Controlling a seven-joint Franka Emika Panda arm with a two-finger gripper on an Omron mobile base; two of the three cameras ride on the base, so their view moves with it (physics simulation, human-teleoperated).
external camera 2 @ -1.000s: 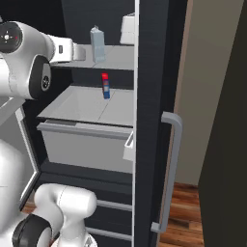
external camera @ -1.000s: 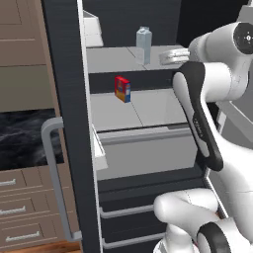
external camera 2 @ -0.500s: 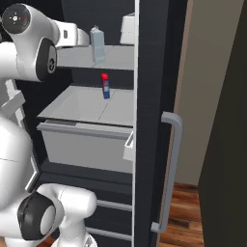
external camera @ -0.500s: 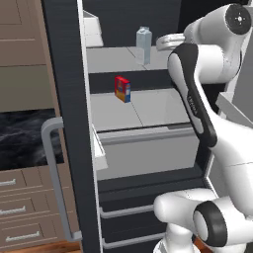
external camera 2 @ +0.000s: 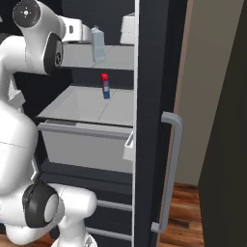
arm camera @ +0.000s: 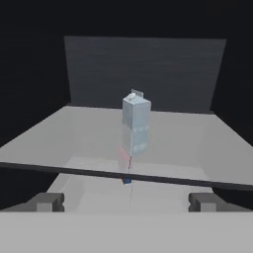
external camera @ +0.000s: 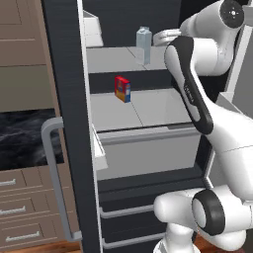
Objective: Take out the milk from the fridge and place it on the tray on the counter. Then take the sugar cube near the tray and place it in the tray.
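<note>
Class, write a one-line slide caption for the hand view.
Open gripper faces the upright milk on a fridge shelf.

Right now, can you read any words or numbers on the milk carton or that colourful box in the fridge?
No text can be read anywhere.
Small pale grey-white gabled milk carton: plain faces, no letters or numbers.
Small red, blue and yellow box: blocks of colour, any print too small and blurred to read.
Tall black fridge with its long grey bar handle: no label or sign.
</note>
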